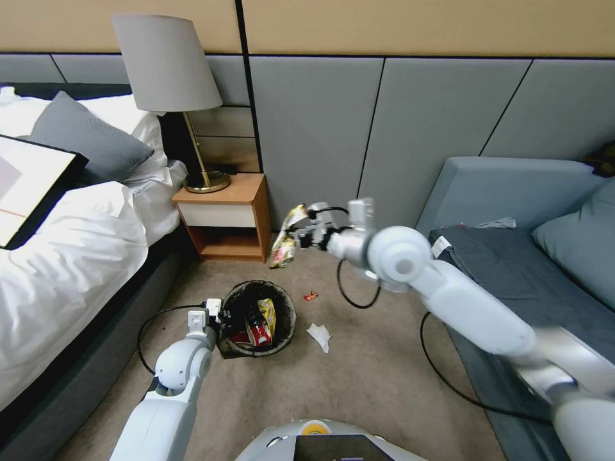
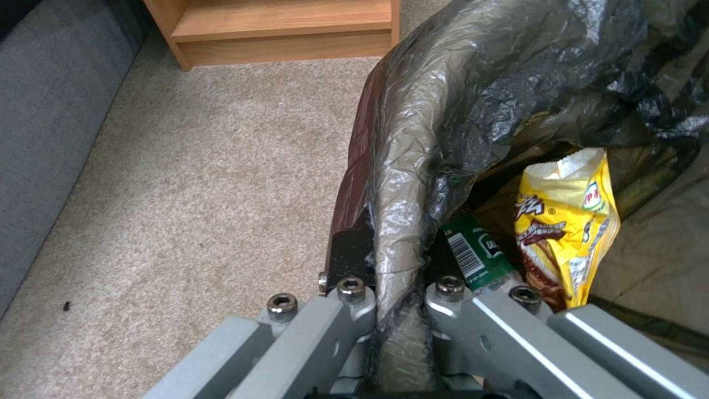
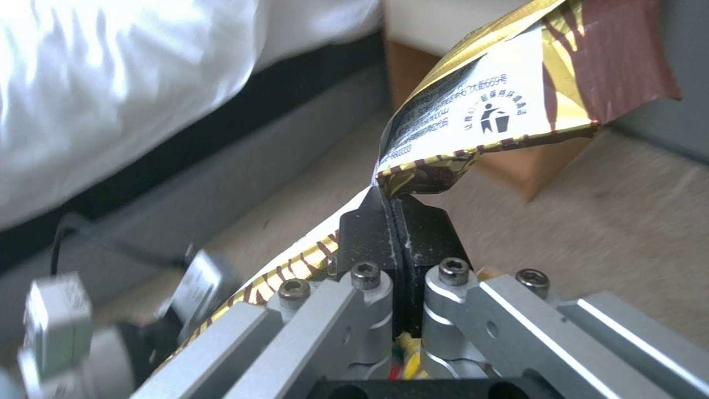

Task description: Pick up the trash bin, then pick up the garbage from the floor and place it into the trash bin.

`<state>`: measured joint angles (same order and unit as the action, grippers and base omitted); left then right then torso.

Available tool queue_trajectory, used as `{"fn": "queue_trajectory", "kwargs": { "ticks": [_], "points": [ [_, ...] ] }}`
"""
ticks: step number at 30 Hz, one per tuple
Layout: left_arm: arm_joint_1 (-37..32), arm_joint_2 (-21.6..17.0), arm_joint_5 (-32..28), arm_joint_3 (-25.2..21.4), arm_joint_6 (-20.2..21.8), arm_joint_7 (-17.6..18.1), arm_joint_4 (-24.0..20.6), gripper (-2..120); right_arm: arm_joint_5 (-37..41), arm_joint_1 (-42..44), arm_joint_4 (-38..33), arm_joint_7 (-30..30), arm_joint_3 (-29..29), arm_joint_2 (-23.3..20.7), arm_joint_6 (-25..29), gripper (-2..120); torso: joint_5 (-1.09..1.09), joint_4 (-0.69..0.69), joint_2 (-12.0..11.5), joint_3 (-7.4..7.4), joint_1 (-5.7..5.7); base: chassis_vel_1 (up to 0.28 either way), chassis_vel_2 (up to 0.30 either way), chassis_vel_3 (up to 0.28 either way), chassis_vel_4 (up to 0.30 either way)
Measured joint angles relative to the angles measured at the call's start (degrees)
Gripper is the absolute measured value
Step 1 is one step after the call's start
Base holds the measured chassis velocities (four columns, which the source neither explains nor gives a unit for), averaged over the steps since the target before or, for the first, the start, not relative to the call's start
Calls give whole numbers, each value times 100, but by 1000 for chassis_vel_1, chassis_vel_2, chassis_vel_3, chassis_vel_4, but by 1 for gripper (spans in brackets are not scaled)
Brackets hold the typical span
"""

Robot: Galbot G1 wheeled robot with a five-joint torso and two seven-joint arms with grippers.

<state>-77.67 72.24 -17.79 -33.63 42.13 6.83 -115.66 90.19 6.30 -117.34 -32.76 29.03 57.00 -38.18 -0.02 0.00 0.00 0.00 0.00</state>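
The head view looks forward and down from high over the carpet (image 1: 359, 384). The left wrist view sits close behind its hand (image 2: 399, 293), facing the bin rim (image 2: 399, 183). The right wrist view looks close along its hand (image 3: 399, 221). All three share the nightstand (image 1: 224, 218).

1. Trash bin (image 1: 257, 319): small, round, lined with a black plastic liner (image 2: 443, 111) folded over its rim; upright on the carpet, holding a yellow snack bag (image 2: 565, 221), a red carton (image 1: 257, 333) and a green-labelled item (image 2: 476, 252).
2. Gold-and-brown snack wrapper (image 1: 285, 237): crumpled, hanging in the air above the carpet beyond the bin.
3. White tissue (image 1: 319, 335): on the carpet just beside the bin.
4. Tiny red wrapper (image 1: 311, 296): on the carpet near the bin.
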Motion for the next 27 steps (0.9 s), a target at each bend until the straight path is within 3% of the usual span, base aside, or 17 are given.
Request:
{"fn": "queue_trajectory", "kwargs": {
  "ticks": [12, 27],
  "points": [
    [7, -56, -56, -111, 0, -5, -4, 0, -456, 223, 484, -109, 901, 610, 28, 0, 1, 0, 0, 0, 0, 0, 0, 0, 0],
    [15, -13, -72, -169, 0, -12, 30, 0, -639, 465, 720, -189, 1238, 700, 38, 0, 1, -1, 0, 0, 0, 0, 0, 0, 0]
  ]
}}
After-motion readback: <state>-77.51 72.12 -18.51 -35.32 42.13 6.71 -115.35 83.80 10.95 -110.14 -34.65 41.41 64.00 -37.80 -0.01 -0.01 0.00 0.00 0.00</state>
